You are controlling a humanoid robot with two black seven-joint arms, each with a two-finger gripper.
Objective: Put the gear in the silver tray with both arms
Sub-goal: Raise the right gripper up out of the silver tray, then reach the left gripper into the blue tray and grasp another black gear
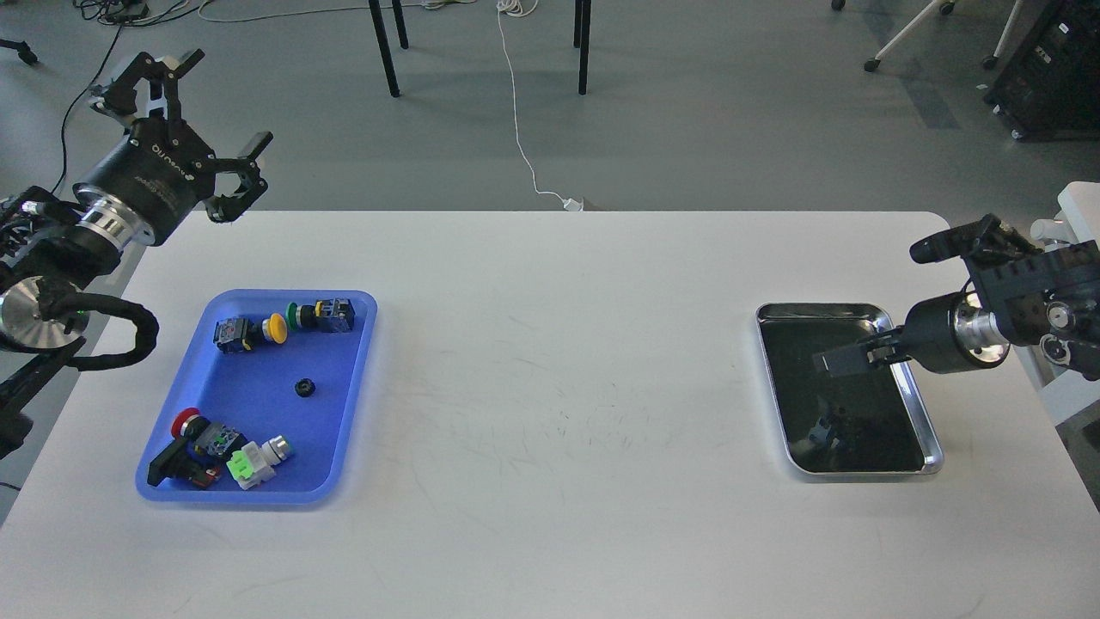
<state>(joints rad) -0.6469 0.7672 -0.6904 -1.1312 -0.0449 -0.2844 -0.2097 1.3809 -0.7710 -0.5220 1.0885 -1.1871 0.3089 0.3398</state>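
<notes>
We hold our left gripper (210,137) up past the table's (550,387) far left edge, fingers spread wide, nothing in it. Our right gripper (846,357) hangs over the silver tray (932,443) on the right; can't tell if it's open. The small black gear (303,388) sits in the blue tray (365,344), w/ push buttons around it.

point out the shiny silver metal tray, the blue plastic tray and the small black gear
shiny silver metal tray (931,447): head view, right rim.
blue plastic tray (339,404): head view, bare floor near its right side.
small black gear (303,388): head view, its centre.
</notes>
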